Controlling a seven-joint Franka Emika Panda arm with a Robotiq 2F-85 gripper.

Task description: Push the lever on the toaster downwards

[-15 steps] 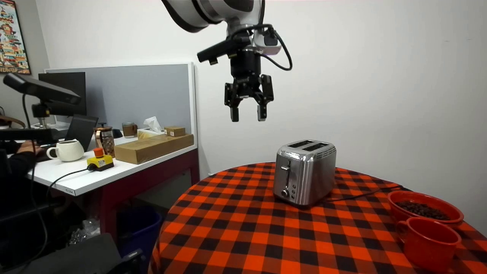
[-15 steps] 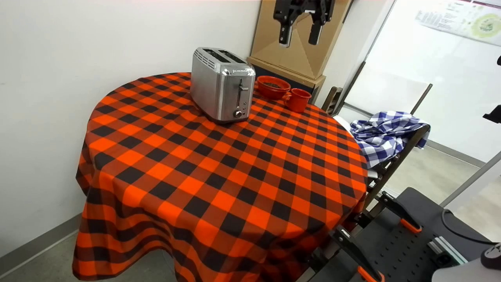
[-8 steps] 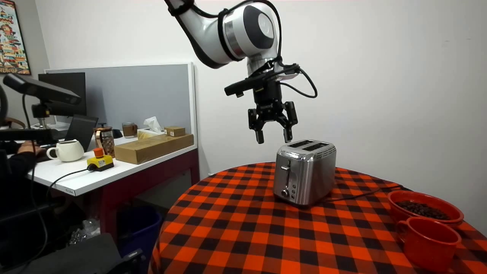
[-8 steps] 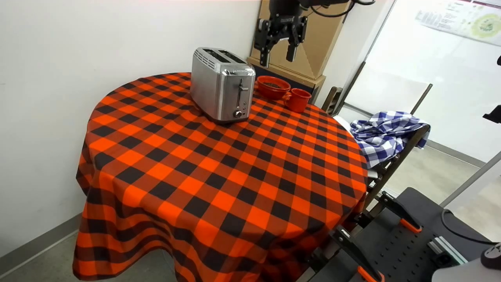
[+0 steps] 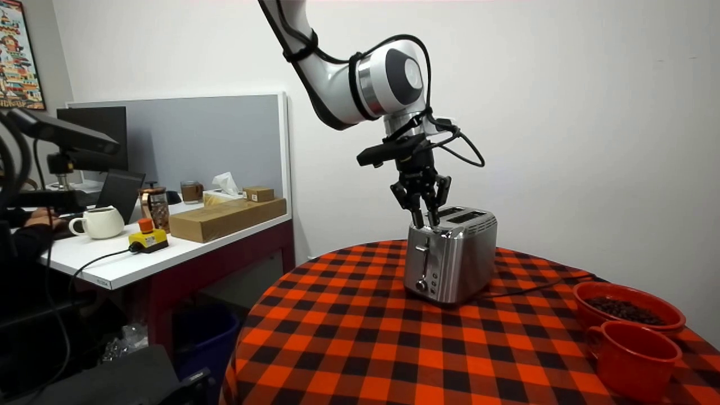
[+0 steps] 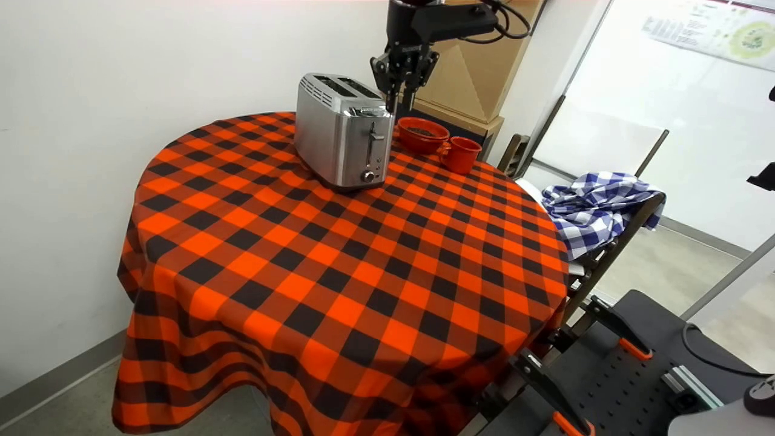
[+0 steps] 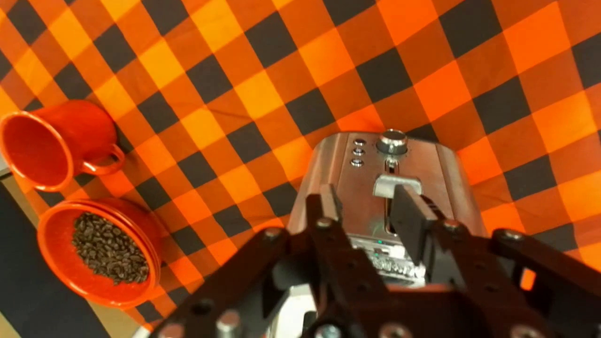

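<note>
Red-and-black checked tablecloth (image 6: 339, 260) carries silver metal two-slot toaster (image 6: 342, 136). Black two-finger gripper (image 5: 426, 225) hangs lower than half a second ago, near toaster's top front edge, jaws narrowed but parted, empty. Flat silver lever (image 7: 386, 184), high on toaster's front, looks unpressed: likely pre-push alignment.

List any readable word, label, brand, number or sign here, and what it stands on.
None can be read reliably:
Toaster, upper front: lettering, blurred.
Tool: lettering, too small.
Framed poster: lettering, blurred.
Whiteboard sheet: print, too small.
Desk label: too small.
Small cardboard box: marking, too small.
</note>
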